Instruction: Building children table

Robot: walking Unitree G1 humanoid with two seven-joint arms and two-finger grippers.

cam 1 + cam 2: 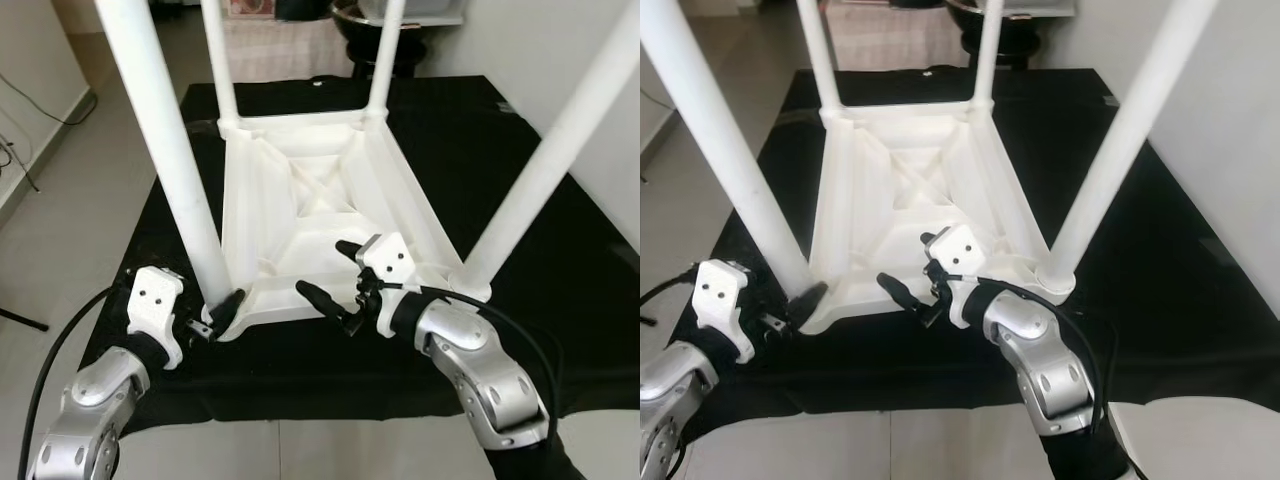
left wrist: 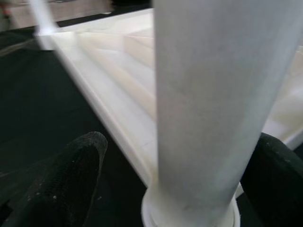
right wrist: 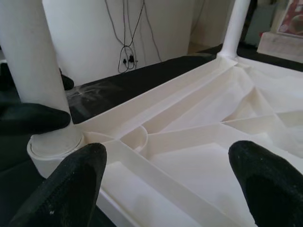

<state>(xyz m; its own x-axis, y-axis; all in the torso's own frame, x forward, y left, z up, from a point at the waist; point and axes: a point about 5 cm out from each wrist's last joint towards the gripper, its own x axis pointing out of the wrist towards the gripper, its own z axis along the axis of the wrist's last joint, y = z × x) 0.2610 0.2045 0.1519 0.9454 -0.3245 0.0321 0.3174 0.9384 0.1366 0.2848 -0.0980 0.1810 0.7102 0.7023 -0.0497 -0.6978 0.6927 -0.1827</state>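
four white legs cropped above; left gripper straddling one, right gripper open, empty

The upturned white children's table looks like moulded plastic, smooth with a faint sheen; its round white legs appear matt, perhaps slightly grainy. The black cloth beneath is dull, soft fabric. Black gripper fingers look rubbery, the silver arms like polished metal.

Black mat, perhaps tiled floor.
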